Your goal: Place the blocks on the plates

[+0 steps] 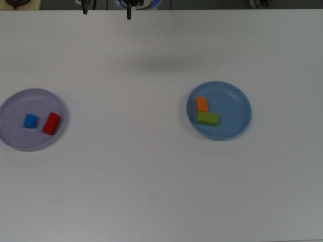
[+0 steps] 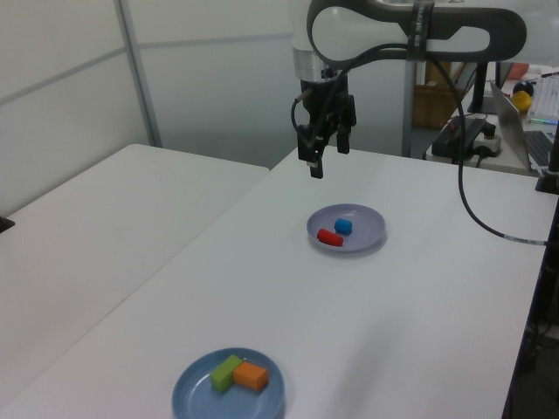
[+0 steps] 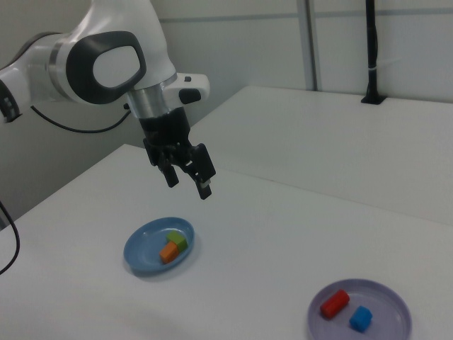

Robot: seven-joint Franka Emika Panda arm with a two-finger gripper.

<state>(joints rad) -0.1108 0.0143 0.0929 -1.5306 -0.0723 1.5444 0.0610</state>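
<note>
The lavender plate [image 1: 10, 136] [image 2: 367, 229] [image 3: 386, 327] holds the blue block [image 1: 31, 121] [image 2: 343, 226] [image 3: 361, 319] and the red block [image 1: 50, 123] [image 2: 329, 236] [image 3: 334, 304] side by side. On the blue plate [image 1: 234, 111] [image 2: 196, 397] [image 3: 141, 248] lie the orange block [image 1: 202, 104] [image 2: 251, 376] [image 3: 168, 251] and the green block [image 1: 207, 119] [image 2: 225, 373] [image 3: 178, 240], touching. My gripper [image 2: 327, 160] [image 3: 187, 182] hangs open and empty, high above the table, apart from both plates. Only its fingertips [image 1: 128, 13] show at the top view's upper edge.
The white table [image 1: 151, 176] runs under everything; a second white table [image 2: 105, 218] stands beside it. A laptop and cables [image 2: 524, 131] sit at the left view's far right. A black cable [image 2: 472, 218] hangs from the arm.
</note>
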